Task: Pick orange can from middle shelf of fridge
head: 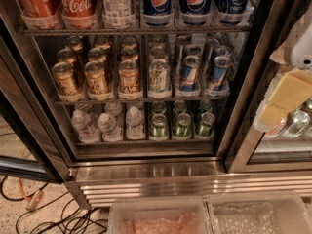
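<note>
Facing the fridge (146, 172) head-on, the camera view is showing the middle shelf (141, 101) carrying small cans in clear lane trays. The trays are keeping each file straight behind the front rail, likely so that one can comes out without toppling its neighbours. The orange can (129, 77) is standing upright at the front of the third lane from the left. Two lanes of matching cans are sitting to its left, and a green-and-white can (159, 77) is standing just beside it on the right. Slim blue-and-silver cans (190, 74) are filling the lanes further right. Cola cans (78, 4) are standing on the rack above, while water bottles (109, 126) and green cans (183, 126) are sharing the rack below. The gripper (280, 104) is hanging at the right edge, well apart from the orange cans and not yet reaching in; I cannot tell whether it is wide or narrow. Two clear bins (156, 204) are sitting below the steel base, and I cannot make out what they are holding
</note>
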{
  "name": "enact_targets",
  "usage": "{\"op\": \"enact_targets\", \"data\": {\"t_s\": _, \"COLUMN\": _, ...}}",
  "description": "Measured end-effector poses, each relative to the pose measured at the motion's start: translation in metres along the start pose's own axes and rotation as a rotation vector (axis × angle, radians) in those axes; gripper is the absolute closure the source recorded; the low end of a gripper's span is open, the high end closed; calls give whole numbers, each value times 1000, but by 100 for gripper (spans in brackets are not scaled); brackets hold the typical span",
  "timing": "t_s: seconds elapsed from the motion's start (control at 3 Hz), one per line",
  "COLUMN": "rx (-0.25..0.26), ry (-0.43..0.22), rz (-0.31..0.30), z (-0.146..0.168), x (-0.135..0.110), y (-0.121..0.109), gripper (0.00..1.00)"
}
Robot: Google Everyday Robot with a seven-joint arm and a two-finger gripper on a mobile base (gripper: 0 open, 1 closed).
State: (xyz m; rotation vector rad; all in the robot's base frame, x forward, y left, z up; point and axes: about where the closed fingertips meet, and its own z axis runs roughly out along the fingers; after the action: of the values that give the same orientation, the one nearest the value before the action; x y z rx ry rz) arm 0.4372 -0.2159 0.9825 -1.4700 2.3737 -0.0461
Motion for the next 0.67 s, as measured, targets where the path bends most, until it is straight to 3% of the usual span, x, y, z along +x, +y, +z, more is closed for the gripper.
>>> {"op": "enact_targets", "data": {"t_s": 0.33, "rx": 0, "ry": 0, "rz": 0, "z": 0, "x": 0, "y": 0, "gripper": 0}}
{"op": "enact_targets", "data": {"t_s": 0.67, "rx": -23, "ry": -90, "rz": 42, "z": 14, "x": -14, "y": 9, "gripper": 0}}
